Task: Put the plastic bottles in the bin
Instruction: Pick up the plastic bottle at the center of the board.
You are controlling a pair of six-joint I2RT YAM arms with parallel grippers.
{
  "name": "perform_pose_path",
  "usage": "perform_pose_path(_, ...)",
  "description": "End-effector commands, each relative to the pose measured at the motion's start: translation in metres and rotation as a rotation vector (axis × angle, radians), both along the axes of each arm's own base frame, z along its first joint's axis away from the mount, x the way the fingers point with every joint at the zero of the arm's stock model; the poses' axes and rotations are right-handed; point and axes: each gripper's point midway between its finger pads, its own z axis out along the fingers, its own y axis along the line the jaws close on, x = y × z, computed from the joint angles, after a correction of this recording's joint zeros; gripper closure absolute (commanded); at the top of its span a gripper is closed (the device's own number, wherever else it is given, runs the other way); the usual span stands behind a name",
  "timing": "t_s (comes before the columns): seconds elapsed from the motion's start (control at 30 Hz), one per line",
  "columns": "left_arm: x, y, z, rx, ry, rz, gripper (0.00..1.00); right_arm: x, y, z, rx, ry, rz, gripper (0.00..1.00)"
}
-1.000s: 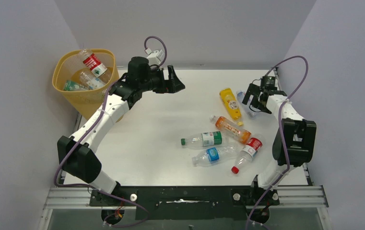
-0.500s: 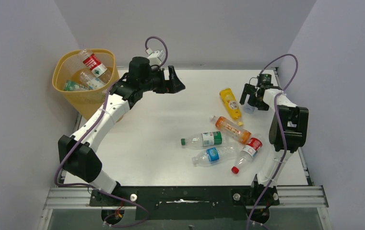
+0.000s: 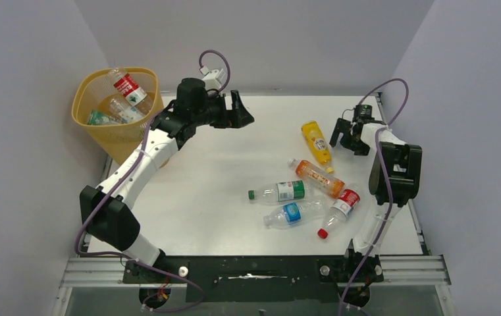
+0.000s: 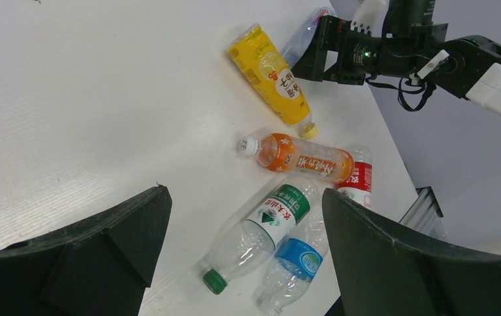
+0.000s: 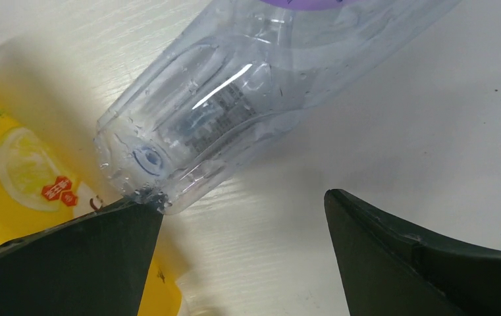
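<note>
Right end effector (image 5: 237,204) shifted, six bottles (image 3: 316,178) on table (image 3: 221,197) (three in bin (image 3: 117,139))

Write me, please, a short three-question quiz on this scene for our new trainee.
1. True or false: the left gripper is holding a bottle.
2. Which bottle lies just ahead of the open fingers of the right gripper? A: the green-label one. B: the clear bottle. C: the red-label one.
3. How many bottles on the table have yellow or orange bodies?
Key: 1, false: it is open and empty. 2, B. 3, two: the yellow bottle and the orange bottle.
</note>
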Motion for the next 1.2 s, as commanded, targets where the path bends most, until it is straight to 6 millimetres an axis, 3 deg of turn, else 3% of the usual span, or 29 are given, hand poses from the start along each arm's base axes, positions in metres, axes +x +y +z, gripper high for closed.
perform_pose_path(0.0, -0.002, 0.000, 0.031, -0.031, -0.087, -0.007, 0.14, 0.014, -0.005, 0.012, 0.011, -0.037, -0.045, 0.03)
perform_pose_path(0.27, -0.002, -0.001, 0.028, -0.029, -0.080, -0.010, 0.14, 0.028, 0.020, 0.058, 0.141, -0.188, -0.007, 0.02)
perform_pose_path(0.4, -0.001, -0.001, 0.030, -0.030, -0.084, -0.010, 0.14, 0.043, 0.020, 0.078, 0.171, -0.218, -0.050, 0.02)
perform_pose_path(0.53, -0.001, -0.002, 0.031, -0.029, -0.086, -0.015, 0.14, 0.058, 0.007, 0.074, 0.153, -0.171, -0.162, 0.02)
perform_pose_path(0.8, -0.002, 0.002, 0.031, -0.020, -0.089, -0.018, 0.14, 0.085, -0.001, 0.060, 0.175, -0.162, -0.283, 0.02)
perform_pose_path(1.17, -0.001, 0.004, 0.030, -0.028, -0.087, -0.024, 0.14, 0.082, -0.006, 0.046, 0.152, -0.107, -0.325, 0.02)
